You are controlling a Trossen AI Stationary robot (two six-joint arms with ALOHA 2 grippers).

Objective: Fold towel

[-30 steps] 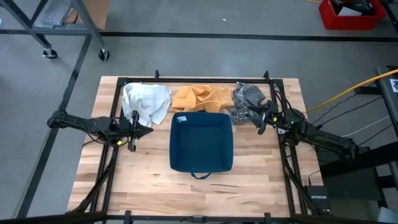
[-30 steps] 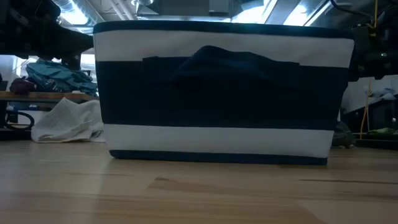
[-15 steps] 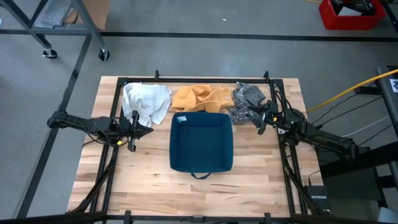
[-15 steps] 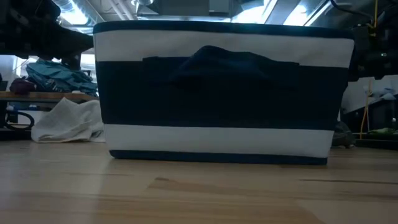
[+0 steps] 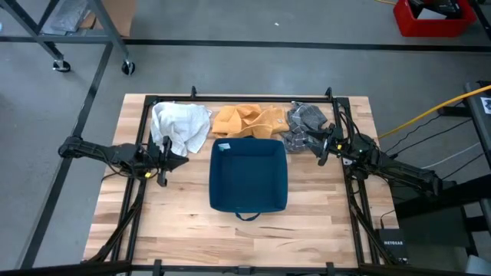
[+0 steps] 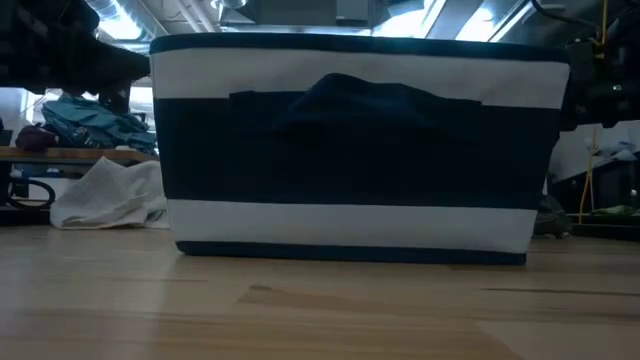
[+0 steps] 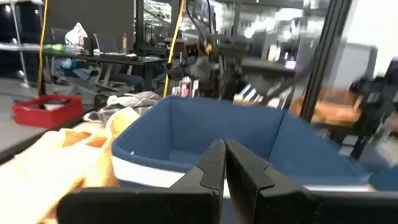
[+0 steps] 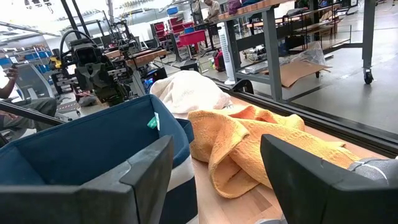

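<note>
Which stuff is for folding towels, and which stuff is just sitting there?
For the job: white towel, orange towel, grey towel, open right gripper, shut left gripper.

Just there: blue bin, red crate.

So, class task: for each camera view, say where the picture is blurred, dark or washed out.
Left wrist view: the orange crumpled towel is smeared and overexposed, and the background is soft. Low view: the navy-and-white striped fabric bin is backlit and fills the frame, its dark bands losing detail. Right wrist view: the near fingers look soft. High view: evenly lit and sharp.
</note>
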